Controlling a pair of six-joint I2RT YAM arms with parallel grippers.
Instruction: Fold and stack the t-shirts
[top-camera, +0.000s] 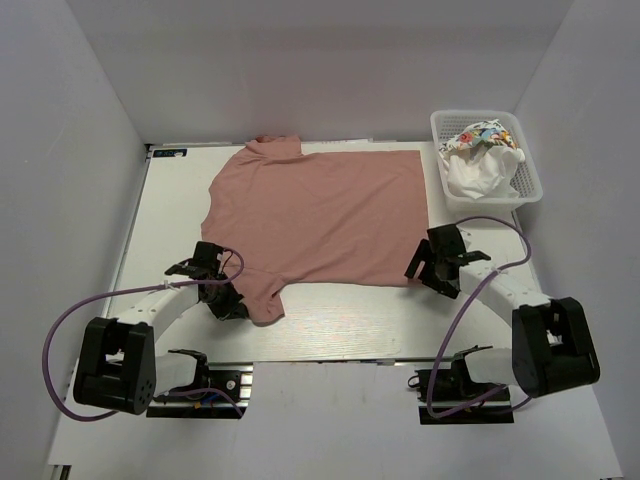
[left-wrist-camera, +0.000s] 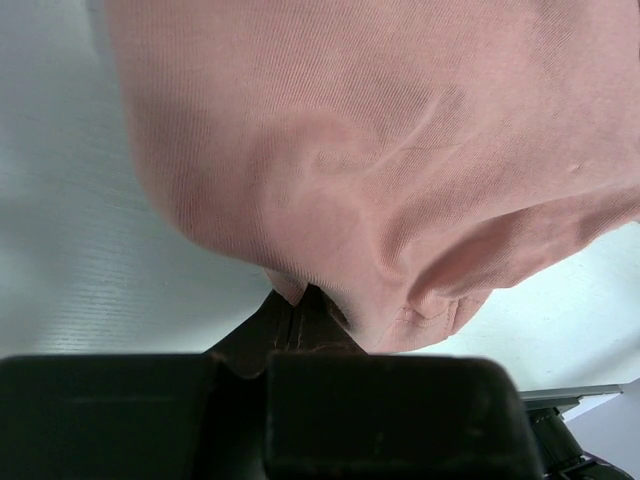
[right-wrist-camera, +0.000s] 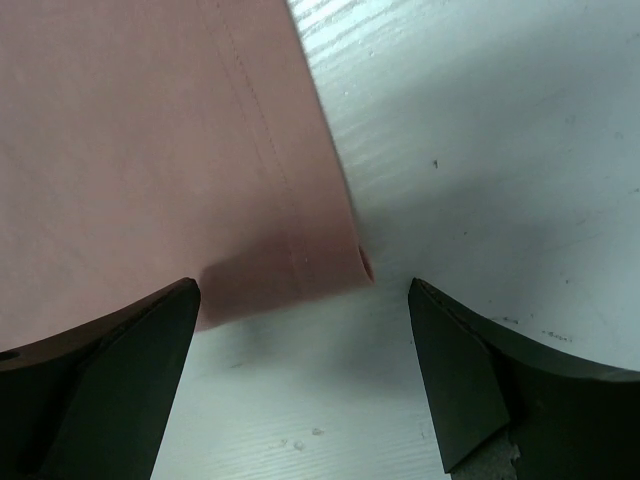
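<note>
A dusty pink t-shirt (top-camera: 320, 215) lies spread flat across the middle of the table, collar at the far left. My left gripper (top-camera: 230, 298) is at its near sleeve, shut on a pinch of the pink cloth (left-wrist-camera: 380, 180), which bunches above the jaws in the left wrist view, where the gripper (left-wrist-camera: 300, 300) holds the sleeve edge. My right gripper (top-camera: 425, 272) is open at the shirt's near right hem corner. In the right wrist view the open gripper (right-wrist-camera: 302, 290) straddles that hem corner (right-wrist-camera: 330, 270) just above the table. White t-shirts (top-camera: 475, 175), one with multicoloured print (top-camera: 478, 135), lie crumpled in the basket.
A white plastic lattice basket (top-camera: 528, 170) stands at the far right corner of the table. White walls close in the back and both sides. The table's near edge runs right by both arm bases.
</note>
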